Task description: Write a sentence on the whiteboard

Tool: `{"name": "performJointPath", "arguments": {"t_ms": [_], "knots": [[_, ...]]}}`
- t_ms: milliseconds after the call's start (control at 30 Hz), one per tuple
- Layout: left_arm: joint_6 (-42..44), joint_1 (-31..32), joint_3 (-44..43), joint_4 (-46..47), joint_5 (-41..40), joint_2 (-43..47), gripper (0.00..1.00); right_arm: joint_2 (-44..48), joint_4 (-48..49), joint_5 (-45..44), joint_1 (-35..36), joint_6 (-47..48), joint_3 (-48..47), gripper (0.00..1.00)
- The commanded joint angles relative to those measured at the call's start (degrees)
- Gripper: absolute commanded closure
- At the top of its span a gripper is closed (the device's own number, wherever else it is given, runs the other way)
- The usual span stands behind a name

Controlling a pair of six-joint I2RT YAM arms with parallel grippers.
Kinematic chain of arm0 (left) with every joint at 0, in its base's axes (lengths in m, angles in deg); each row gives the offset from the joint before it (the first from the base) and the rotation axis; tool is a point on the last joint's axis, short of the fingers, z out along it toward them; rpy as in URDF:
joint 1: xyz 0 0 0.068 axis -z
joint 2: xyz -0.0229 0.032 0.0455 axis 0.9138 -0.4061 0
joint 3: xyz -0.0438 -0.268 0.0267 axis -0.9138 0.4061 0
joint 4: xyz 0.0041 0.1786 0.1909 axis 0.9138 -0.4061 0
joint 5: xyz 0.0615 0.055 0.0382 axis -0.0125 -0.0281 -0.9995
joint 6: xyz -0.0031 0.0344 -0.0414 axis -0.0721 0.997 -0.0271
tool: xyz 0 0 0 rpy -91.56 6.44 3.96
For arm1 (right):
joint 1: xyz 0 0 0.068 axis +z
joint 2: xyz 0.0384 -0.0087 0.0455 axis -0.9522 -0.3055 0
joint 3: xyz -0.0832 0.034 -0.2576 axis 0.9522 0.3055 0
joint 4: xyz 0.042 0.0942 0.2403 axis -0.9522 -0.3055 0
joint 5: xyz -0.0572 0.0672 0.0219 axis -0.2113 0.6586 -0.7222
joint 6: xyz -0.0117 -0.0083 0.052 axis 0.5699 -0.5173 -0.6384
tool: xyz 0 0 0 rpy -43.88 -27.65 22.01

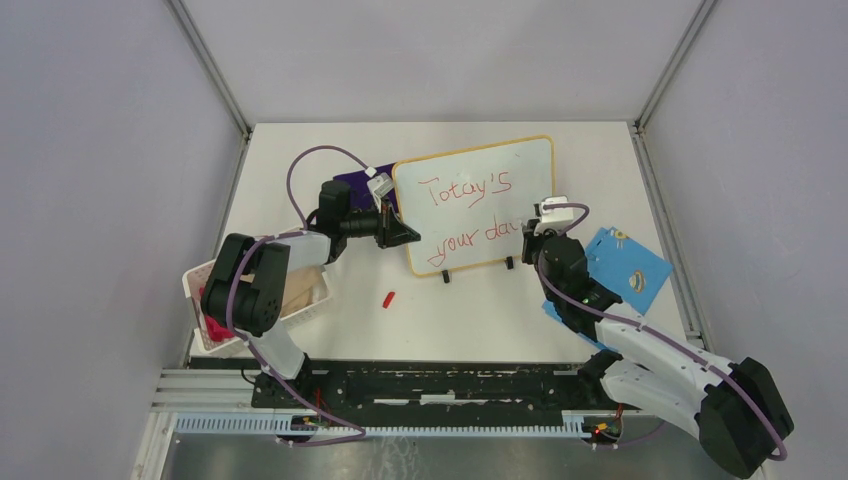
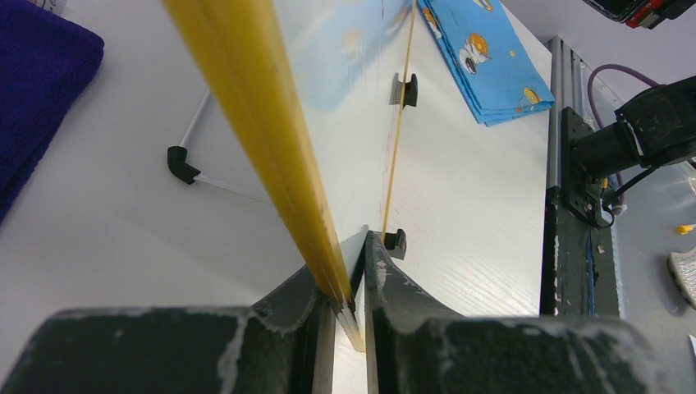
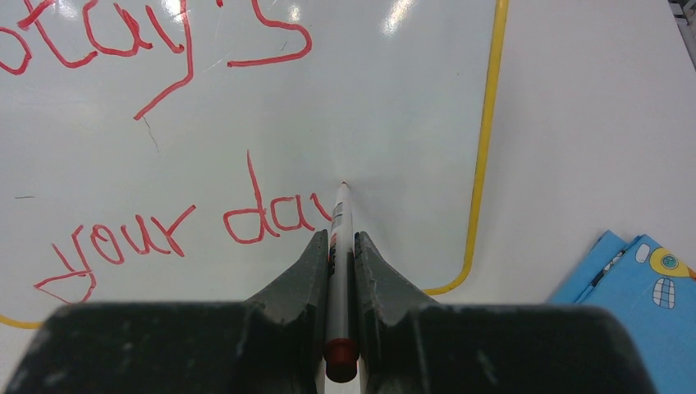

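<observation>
1. The whiteboard stands on its two black feet at the far middle of the table, face toward the arms
2. The sentence runs in red over two lines; I judge the lower line unfinished, ending in "da" and a part stroke
3. My left gripper is pinched narrow on the board's yellow left edge
4. My right gripper is clamped on a marker, its tip at the board just right of the last stroke
5. Judgement: the board is light, stiff and glossy, so it may slide or tip under pen pressure; the framed edge is the place to hold, never the written face, which would smear
6. The marker is slim and smooth; a mid-barrel hold with light pressure suits
</observation>
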Motion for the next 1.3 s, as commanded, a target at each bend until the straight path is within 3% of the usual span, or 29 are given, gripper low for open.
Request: {"name": "performJointPath", "arguments": {"t_ms": [0, 1267], "knots": [[9.19, 1.67, 1.46, -6.98, -7.62, -3.07, 0.98, 0.1, 2.55, 0.26, -0.34, -0.59, -0.47, 1.0], [8.98, 1.69, 1.49, -7.05, -7.75, -3.15, 0.98, 2.94, 0.43, 6.02, -0.29, -4.87, 7.45, 1.0]]}}
